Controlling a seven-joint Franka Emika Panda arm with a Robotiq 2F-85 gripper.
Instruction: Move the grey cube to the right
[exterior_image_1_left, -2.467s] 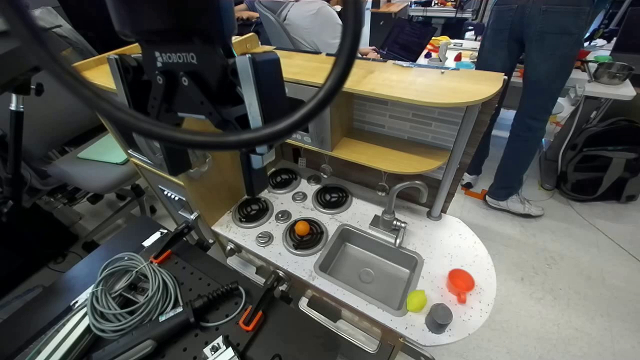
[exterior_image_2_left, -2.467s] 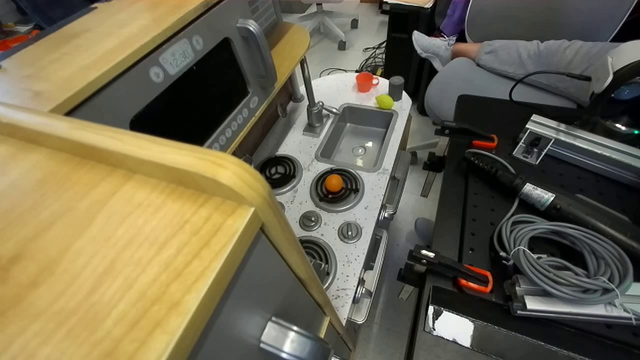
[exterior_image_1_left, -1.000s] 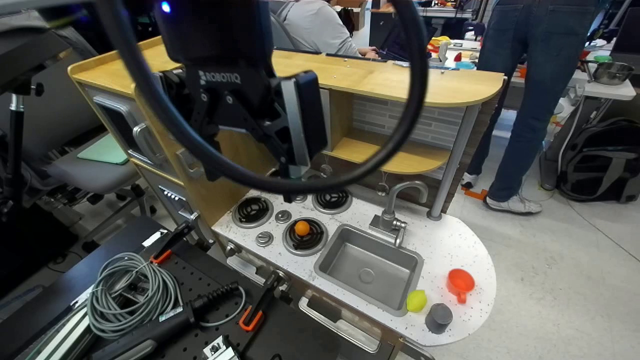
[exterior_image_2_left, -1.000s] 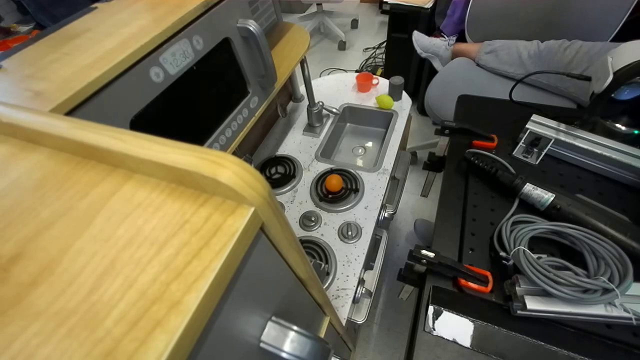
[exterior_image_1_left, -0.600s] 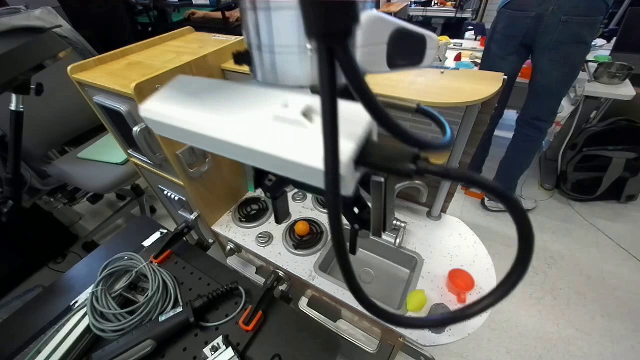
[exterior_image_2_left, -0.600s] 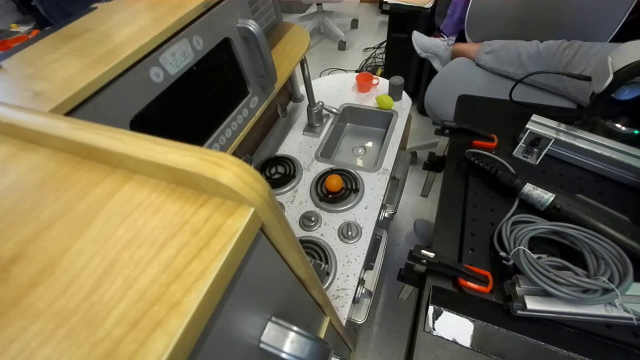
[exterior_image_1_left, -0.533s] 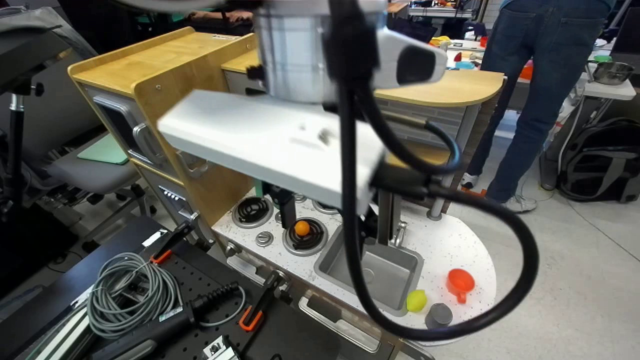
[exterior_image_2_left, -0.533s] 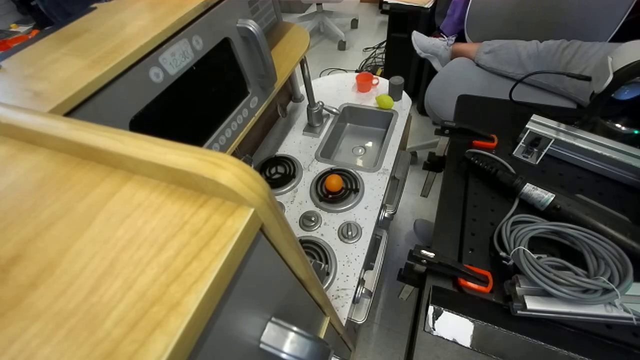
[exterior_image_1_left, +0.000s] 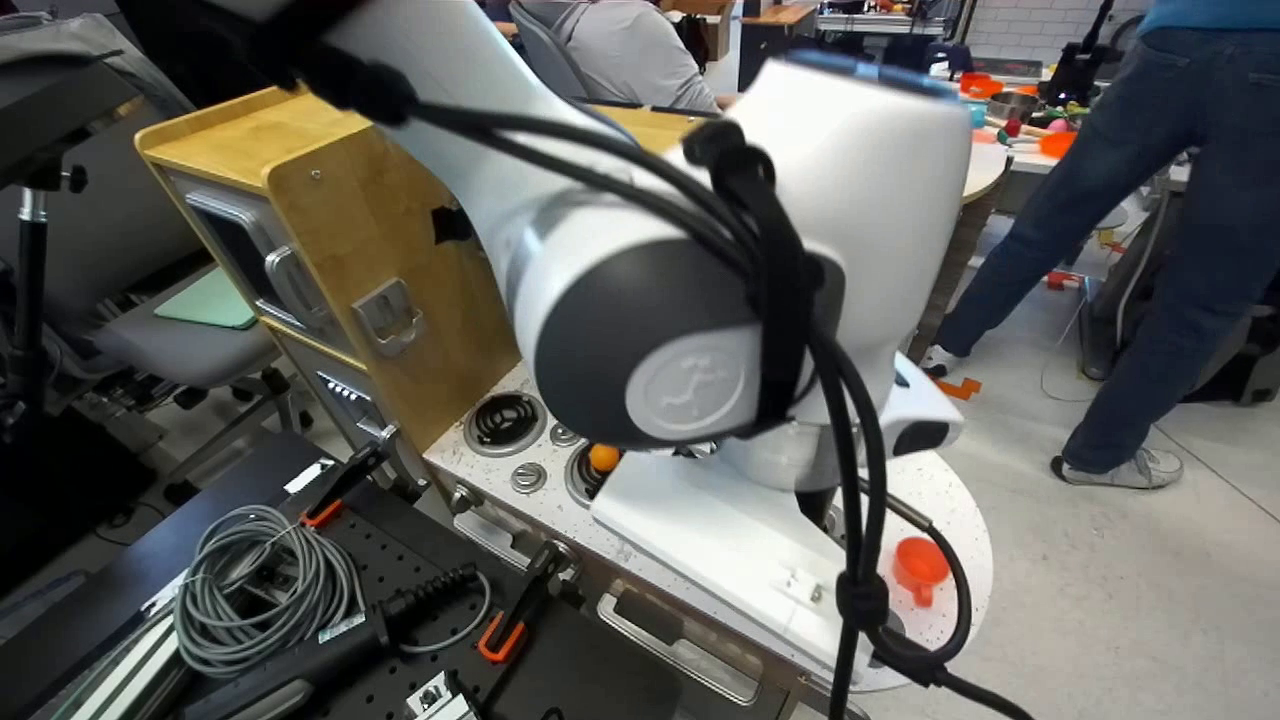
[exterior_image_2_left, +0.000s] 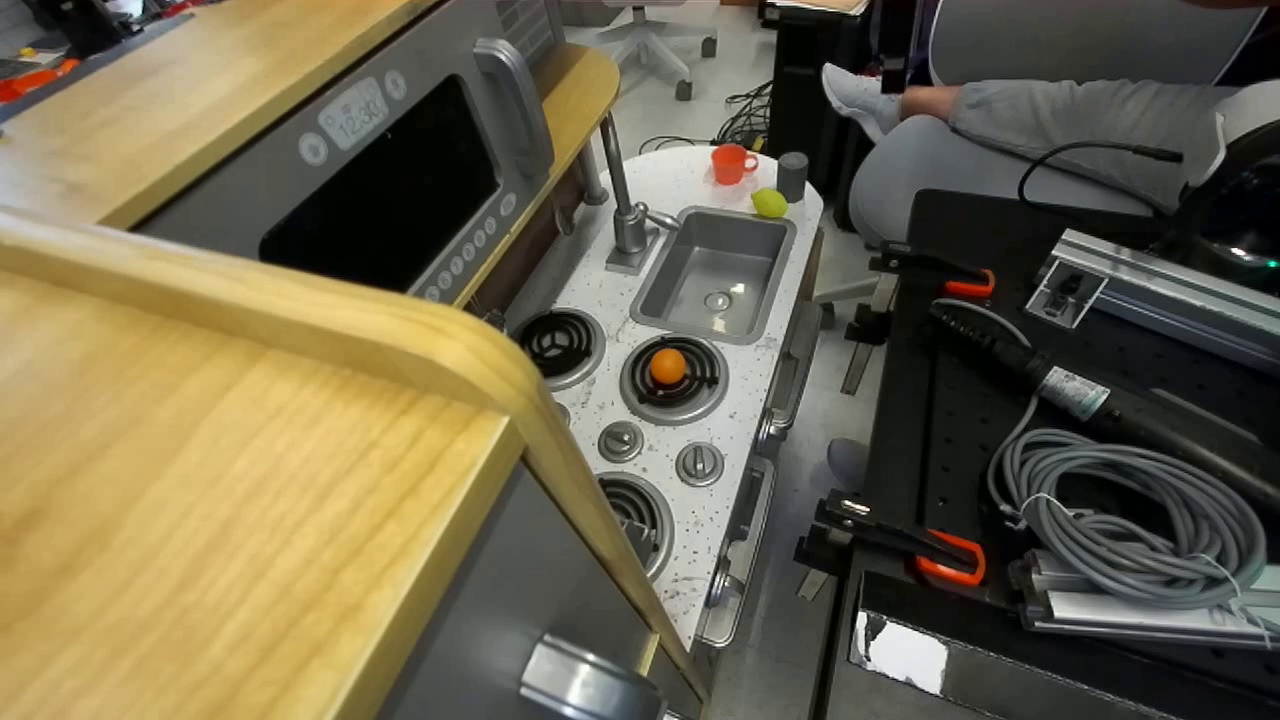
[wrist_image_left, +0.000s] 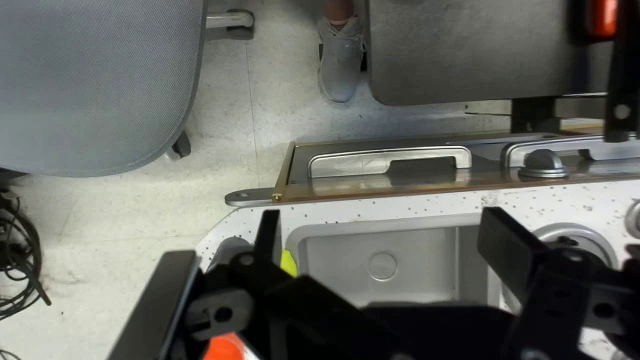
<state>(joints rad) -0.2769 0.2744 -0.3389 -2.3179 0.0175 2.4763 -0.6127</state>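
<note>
The grey cube (exterior_image_2_left: 792, 177) stands on the white counter's rounded end in an exterior view. It looks like a dull grey round-sided block. The yellow-green ball (exterior_image_2_left: 769, 203) lies beside it at the sink's corner. In an exterior view the arm (exterior_image_1_left: 690, 370) covers the ball and nearly all of the cube. In the wrist view the cube (wrist_image_left: 231, 247) is partly hidden behind a finger, and a bit of the ball (wrist_image_left: 288, 263) shows. My gripper (wrist_image_left: 381, 225) is open and empty above the sink, its fingers wide apart. One exterior view hides the fingers; the other shows a dark fingertip at its top edge.
A red cup (exterior_image_2_left: 731, 164) stands near the cube. The grey sink (exterior_image_2_left: 650, 300) with its faucet (exterior_image_2_left: 630, 228) lies between the cube and the burners. An orange ball (exterior_image_2_left: 668, 366) sits on a burner. A wooden shelf unit (exterior_image_1_left: 400, 250) rises behind the burners.
The arm has swung from above the burners to the right and nearer, over the sink, and now hides the sink and ball. The gripper stays open. The counter objects have not moved.
</note>
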